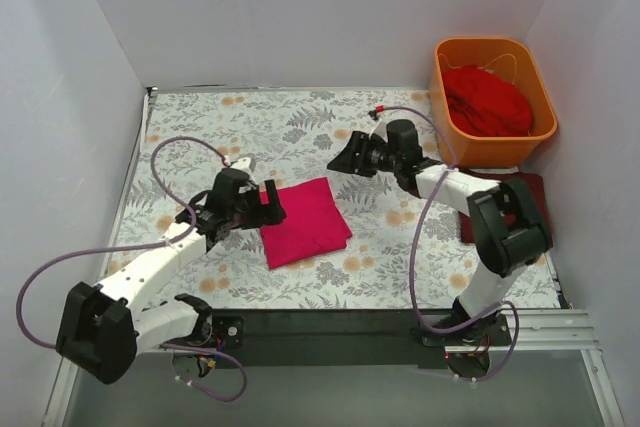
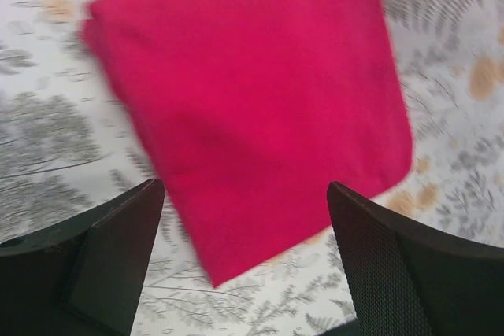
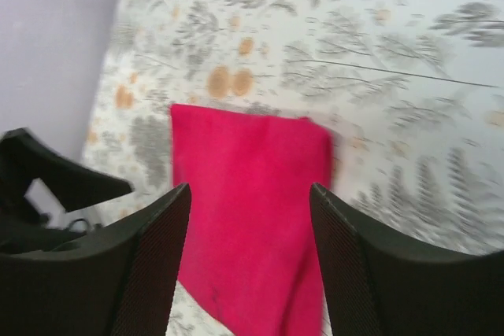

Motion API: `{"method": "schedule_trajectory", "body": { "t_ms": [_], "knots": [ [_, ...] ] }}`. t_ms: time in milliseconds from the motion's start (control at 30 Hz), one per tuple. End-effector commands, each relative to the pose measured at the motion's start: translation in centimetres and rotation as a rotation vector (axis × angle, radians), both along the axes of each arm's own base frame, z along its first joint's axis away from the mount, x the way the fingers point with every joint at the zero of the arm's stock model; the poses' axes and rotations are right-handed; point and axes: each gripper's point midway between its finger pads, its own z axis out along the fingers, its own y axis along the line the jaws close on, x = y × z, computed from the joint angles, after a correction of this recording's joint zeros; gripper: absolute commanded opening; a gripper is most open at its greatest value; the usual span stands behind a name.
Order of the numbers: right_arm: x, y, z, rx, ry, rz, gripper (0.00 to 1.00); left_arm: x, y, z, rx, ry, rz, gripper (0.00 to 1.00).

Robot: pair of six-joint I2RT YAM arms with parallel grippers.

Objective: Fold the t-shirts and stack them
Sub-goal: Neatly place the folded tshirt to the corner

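Note:
A magenta-pink t-shirt [image 1: 305, 222] lies folded into a flat rectangle on the floral cloth. My left gripper [image 1: 268, 203] is at its left edge, open, and in the left wrist view the left gripper [image 2: 244, 188] frames the shirt's near corner [image 2: 252, 100] with nothing held. My right gripper [image 1: 342, 160] hovers just beyond the shirt's far right corner, open. In the right wrist view the right gripper [image 3: 250, 188] looks down on the pink shirt [image 3: 252, 210]. A scarlet t-shirt [image 1: 487, 99] is bunched in the tub. A dark maroon t-shirt [image 1: 535, 185] lies at the right, partly hidden by the right arm.
The orange plastic tub [image 1: 443, 97] stands in the back right corner. The grey floral-print cloth [image 1: 280, 127] covers the table. White walls close the left, back and right sides. The left arm's black fingers [image 3: 55, 179] show at the left of the right wrist view.

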Motion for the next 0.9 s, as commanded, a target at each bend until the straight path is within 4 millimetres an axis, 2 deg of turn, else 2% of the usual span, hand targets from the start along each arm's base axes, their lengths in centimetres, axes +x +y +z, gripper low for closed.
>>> {"method": "schedule_trajectory", "body": {
  "t_ms": [0,33,67,100,133,167,233,267,300,333,367,400,533,567,633,700,733,833,867],
  "knots": [
    [-1.8,-6.7,-3.9,-0.355,0.007,-0.067,0.69,-0.6,-5.4,3.5,-0.02,-0.082,-0.179,0.82],
    [-2.3,-8.1,-4.4,-0.411,0.016,-0.079,0.71,-0.2,-6.1,4.1,0.002,-0.102,-0.184,0.81],
    [-3.0,-10.3,-5.5,-0.493,0.041,-0.103,0.73,-0.5,-7.0,3.2,0.028,-0.08,-0.212,0.8],
    [-3.3,-11.3,-4.8,-0.508,0.026,-0.125,0.75,-1.5,-8.6,2.9,0.049,-0.077,-0.265,0.79],
    [-3.7,-12.4,-4.8,-0.527,0.035,-0.14,0.75,-1.5,-9.5,3.3,0.062,-0.088,-0.292,0.79],
    [-4.4,-14.2,-5.0,-0.546,0.05,-0.164,0.77,-2.3,-10.8,1.9,0.113,-0.064,-0.333,0.79],
    [-5.0,-15.6,-4.9,-0.552,0.056,-0.183,0.79,-2.2,-12.1,2.0,0.16,-0.072,-0.349,0.77],
    [-5.2,-16.6,-5.1,-0.559,0.066,-0.202,0.82,-2.9,-13.1,0.5,0.207,-0.045,-0.384,0.75],
    [-6.0,-17.2,-5.2,-0.571,0.071,-0.199,0.83,-3.1,-13.6,0.1,0.23,-0.039,-0.398,0.71],
    [-6.3,-17.5,-5.1,-0.576,0.071,-0.2,0.83,-3.0,-14.3,0.2,0.252,-0.042,-0.41,0.64],
    [-6.6,-17.9,-5.2,-0.58,0.081,-0.203,0.83,-3.5,-15.0,-0.1,0.287,-0.052,-0.439,0.62],
    [-7.1,-18.1,-5.2,-0.586,0.092,-0.198,0.83,-3.5,-15.3,-1.3,0.335,-0.036,-0.449,0.62],
    [-7.9,-17.9,-5.4,-0.57,0.103,-0.181,0.83,-3.5,-16.8,-2.3,0.452,-0.057,-0.49,0.54],
    [-8.1,-17.7,-5.5,-0.561,0.112,-0.173,0.83,-3.5,-17.6,-1.9,0.465,-0.073,-0.505,0.53],
    [-8.3,-17.5,-5.7,-0.549,0.12,-0.159,0.83,-3.5,-17.9,-2.9,0.526,-0.071,-0.534,0.53],
    [-8.4,-17.3,-5.8,-0.545,0.123,-0.154,0.83,-3.8,-19.2,-2.8,0.544,-0.091,-0.558,0.53],
    [-8.5,-17.3,-6.0,-0.545,0.128,-0.153,0.82,-3.7,-19.1,-3.6,0.591,-0.095,-0.56,0.53],
    [-8.7,-17.1,-6.2,-0.529,0.14,-0.147,0.82,-3.9,-19.9,-4.1,0.636,-0.109,-0.578,0.53],
    [-8.9,-16.8,-6.4,-0.515,0.149,-0.138,0.82,-4.2,-19.7,-4.9,0.669,-0.094,-0.588,0.53]
  ]
}}
